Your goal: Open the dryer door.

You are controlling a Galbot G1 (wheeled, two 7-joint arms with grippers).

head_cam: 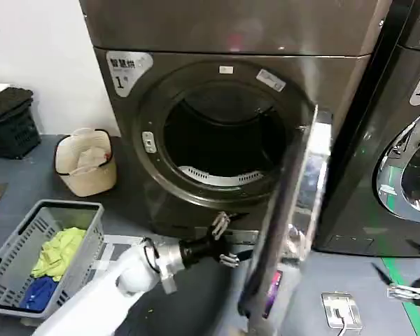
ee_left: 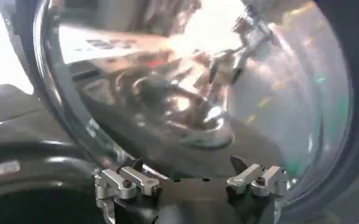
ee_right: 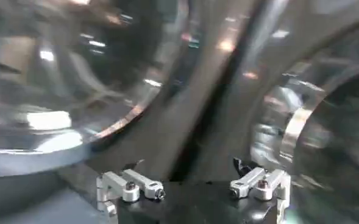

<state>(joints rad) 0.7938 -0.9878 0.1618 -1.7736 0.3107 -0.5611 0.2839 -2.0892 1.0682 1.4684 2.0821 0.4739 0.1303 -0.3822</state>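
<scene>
The dryer door [head_cam: 294,210] stands swung out to the right, edge-on to me, its chrome rim facing right. The dark drum opening [head_cam: 220,140] is exposed. My left gripper [head_cam: 227,241] is low in front of the dryer, just left of the door's inner side, open with nothing between its fingers. In the left wrist view the door's clear bowl [ee_left: 185,115] sits close ahead of the open left gripper [ee_left: 186,163]. My right gripper [head_cam: 399,269] hangs at the lower right, clear of the door, and is open and empty [ee_right: 187,164].
A grey basket [head_cam: 28,231] with yellow and blue clothes is at the lower left, with a beige bucket [head_cam: 87,164] behind it. A black crate [head_cam: 10,122] is far left. The neighbouring machine [head_cam: 406,175] stands on the right. A metal plate [head_cam: 341,310] lies on the floor.
</scene>
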